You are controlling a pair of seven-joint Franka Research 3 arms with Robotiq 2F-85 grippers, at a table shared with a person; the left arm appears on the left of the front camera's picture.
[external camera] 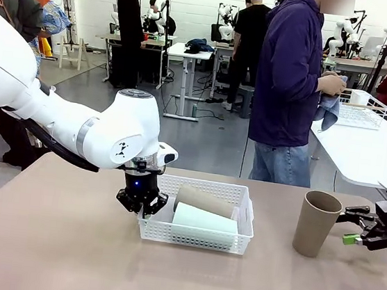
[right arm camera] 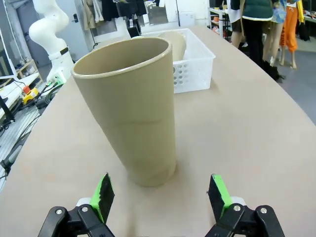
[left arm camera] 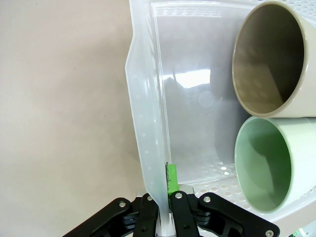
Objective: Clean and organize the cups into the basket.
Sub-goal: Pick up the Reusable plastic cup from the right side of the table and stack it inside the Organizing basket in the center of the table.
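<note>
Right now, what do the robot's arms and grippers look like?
The left arm is glossy white with rounded joints, a grey band, a black logo and a black cable underneath. The left gripper is a black linkage with a blue light and green pads. The right gripper is the same black build, its pads bright green too.

Two cups (external camera: pixel 204 201) in basket (external camera: pixel 190 237), tumbler (external camera: pixel 315 223) rightward
</note>
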